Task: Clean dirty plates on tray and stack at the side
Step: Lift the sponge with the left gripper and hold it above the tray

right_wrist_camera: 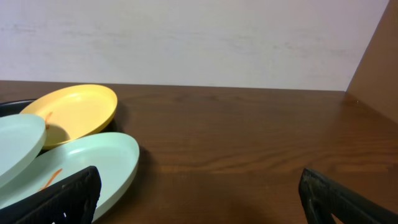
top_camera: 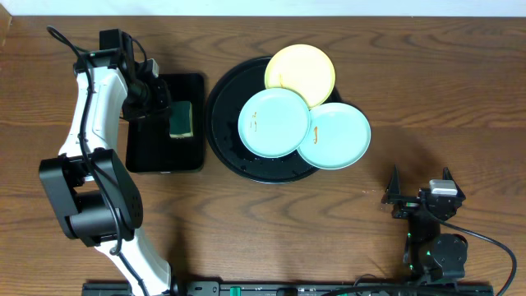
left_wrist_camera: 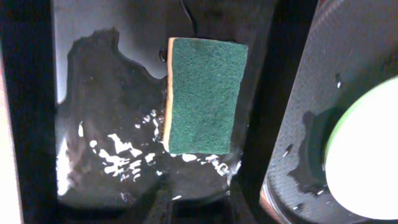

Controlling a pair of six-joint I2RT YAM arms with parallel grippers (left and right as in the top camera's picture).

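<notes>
A round black tray (top_camera: 222, 123) carries three plates that overlap: a yellow plate (top_camera: 300, 72) at the back, a mint plate (top_camera: 274, 123) in the middle and another mint plate (top_camera: 335, 136) hanging over the right rim. Each shows small orange smears. My left gripper (top_camera: 158, 105) hovers over a rectangular black tray (top_camera: 152, 152), just left of a green sponge (top_camera: 181, 119). In the left wrist view the sponge (left_wrist_camera: 205, 96) lies flat on the wet tray, beyond my left gripper (left_wrist_camera: 200, 200), whose fingers stand apart with nothing between them. My right gripper (top_camera: 419, 191) rests wide open and holds nothing.
Water pools on the rectangular tray (left_wrist_camera: 112, 93) and on the round tray (left_wrist_camera: 311, 81). The right wrist view shows the yellow plate (right_wrist_camera: 74, 109) and a mint plate (right_wrist_camera: 93, 162) left of my right gripper (right_wrist_camera: 199, 199), with a pale wall behind.
</notes>
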